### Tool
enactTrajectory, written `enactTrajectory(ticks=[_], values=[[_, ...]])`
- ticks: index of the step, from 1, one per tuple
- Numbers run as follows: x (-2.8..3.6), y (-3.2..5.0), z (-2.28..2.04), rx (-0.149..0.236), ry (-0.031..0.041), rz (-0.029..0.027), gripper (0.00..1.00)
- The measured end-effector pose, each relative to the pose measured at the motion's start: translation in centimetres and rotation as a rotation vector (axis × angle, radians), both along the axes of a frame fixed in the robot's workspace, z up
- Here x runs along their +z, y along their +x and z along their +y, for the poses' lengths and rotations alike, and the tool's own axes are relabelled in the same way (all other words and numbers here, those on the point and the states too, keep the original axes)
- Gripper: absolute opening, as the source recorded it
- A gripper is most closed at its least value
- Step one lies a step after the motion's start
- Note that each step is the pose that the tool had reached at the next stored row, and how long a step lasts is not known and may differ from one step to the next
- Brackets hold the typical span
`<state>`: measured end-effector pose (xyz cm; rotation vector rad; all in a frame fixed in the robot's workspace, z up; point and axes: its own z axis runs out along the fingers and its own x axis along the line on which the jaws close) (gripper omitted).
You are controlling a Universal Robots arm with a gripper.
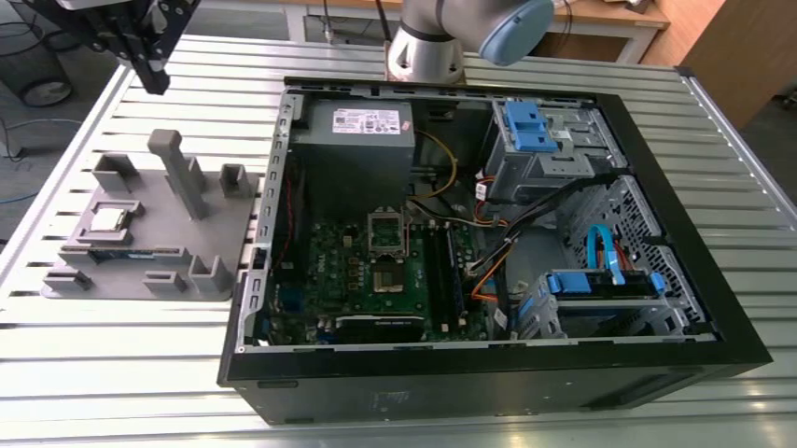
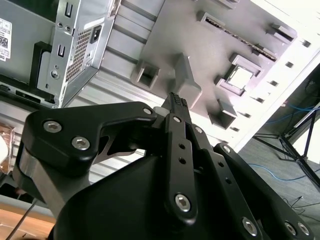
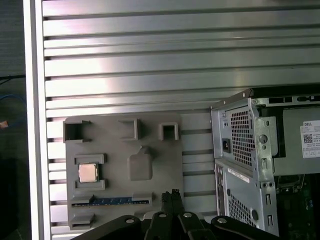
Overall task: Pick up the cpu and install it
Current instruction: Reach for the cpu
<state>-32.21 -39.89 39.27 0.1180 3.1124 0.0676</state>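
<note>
Exterior view: tool (image 1: 155,86) high over far corner of tabletop (image 1: 149,364), at exterior view's left. cpu (image 1: 110,219) sits in recess of grey tray (image 1: 237,233), well apart from tool. Motherboard socket (image 1: 388,238) in open computer case (image 1: 697,308) appears empty; install not done.

Second wrist view: tool (image 2: 176,100) tips together, holding nothing. cpu (image 2: 241,77) lies beyond them.

First wrist view: cpu (image 3: 88,173) flat in recess, memory stick (image 3: 112,200) near it on tray.

Judgement: approach stage. A good pick calls for tool centred over chip, square to its edges, clear of recess walls.
</note>
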Motion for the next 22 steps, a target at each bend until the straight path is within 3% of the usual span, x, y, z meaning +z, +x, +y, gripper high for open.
enactTrajectory(ticks=[22], values=[[-0.02, -2.59, 0.00, 0.000, 0.0001, 0.0000, 0.11]])
